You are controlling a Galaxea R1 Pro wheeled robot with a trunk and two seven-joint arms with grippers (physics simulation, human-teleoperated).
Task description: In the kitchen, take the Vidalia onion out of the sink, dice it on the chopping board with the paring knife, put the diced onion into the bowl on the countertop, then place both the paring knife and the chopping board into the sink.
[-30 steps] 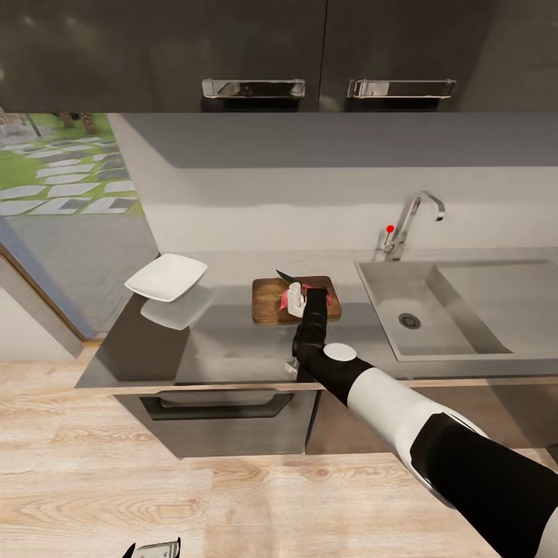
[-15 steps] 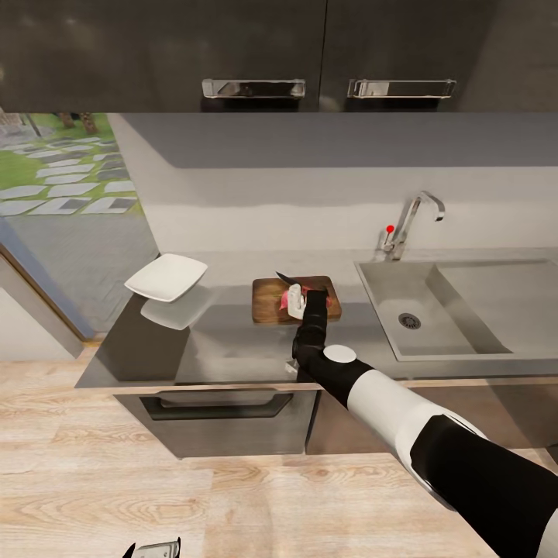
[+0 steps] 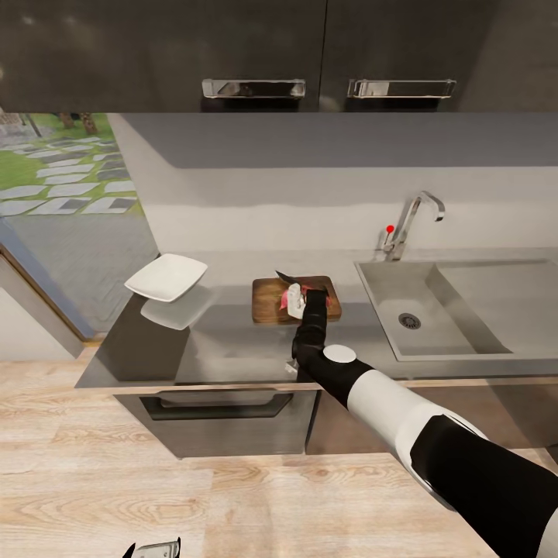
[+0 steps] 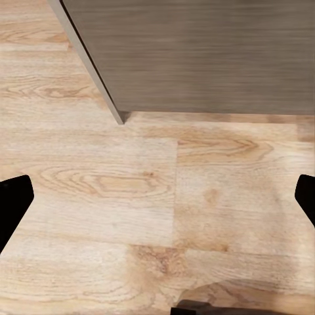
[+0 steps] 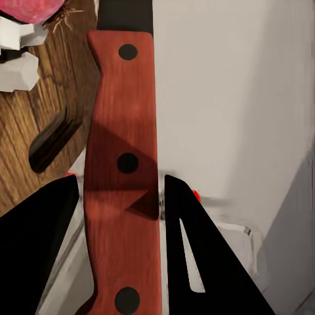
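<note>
Brown wood of the chopping board (image 3: 271,302) sits mid-frame on the countertop (image 3: 232,341), with bare grey worktop between it and the bowl (image 3: 166,277) at the left end, and the sink (image 3: 465,325) well apart to the right. Your right gripper (image 5: 118,197) is clamped on the paring knife (image 5: 121,164), red handle between the dark fingers (image 5: 190,256), blade over the board beside white onion pieces (image 5: 16,69). Your left gripper (image 4: 157,197) hangs wide apart over the wooden floor (image 4: 131,197), grasping nothing.
</note>
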